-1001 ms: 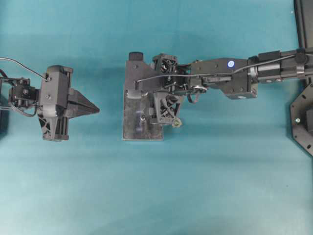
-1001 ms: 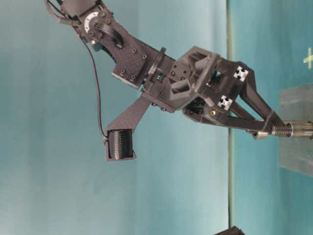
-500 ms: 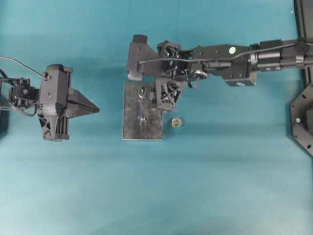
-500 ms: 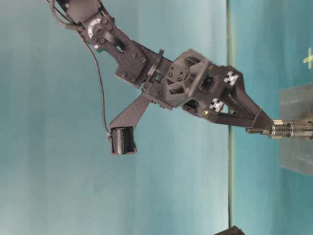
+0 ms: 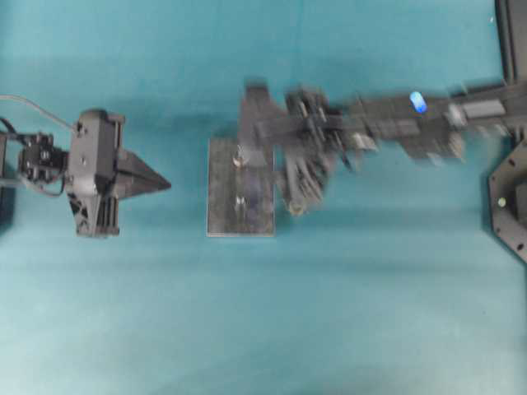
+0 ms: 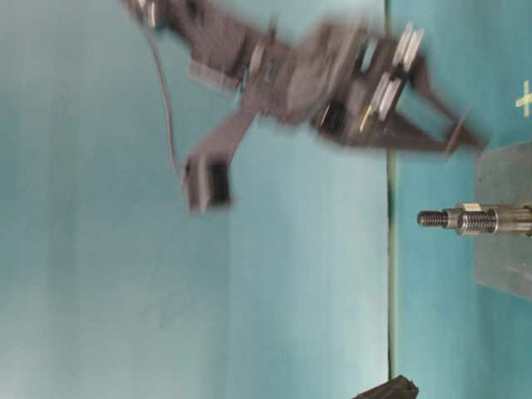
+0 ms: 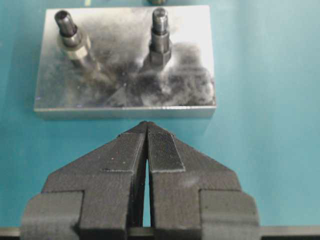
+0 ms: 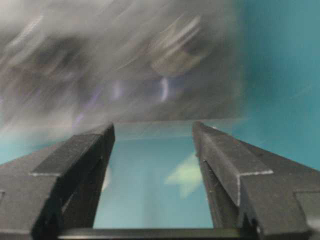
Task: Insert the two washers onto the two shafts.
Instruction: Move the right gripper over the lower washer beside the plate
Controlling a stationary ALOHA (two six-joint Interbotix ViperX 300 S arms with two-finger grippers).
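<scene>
While the washer is on neither shaft, the step in hand reads as picking it up again. The right gripper [image 8: 152, 135] is spread wide with nothing between its fingers, and it is smeared by motion above the metal plate's [image 7: 192, 97] edge on the side away from the left arm. Both shafts [image 7: 160, 35] stand bare on the plate apart from their nuts. A small roundish thing [image 7: 157, 1] on the table just past the plate's far edge, seen from the left wrist, is probably the washer; it is too cropped to be sure. The left gripper [image 7: 146, 130] sits pressed together, pointing at the plate's near edge, apart from it. Next, I judge, the right gripper must come down beside the plate, straddle the washer, pinch it, then line its hole over a shaft tip
</scene>
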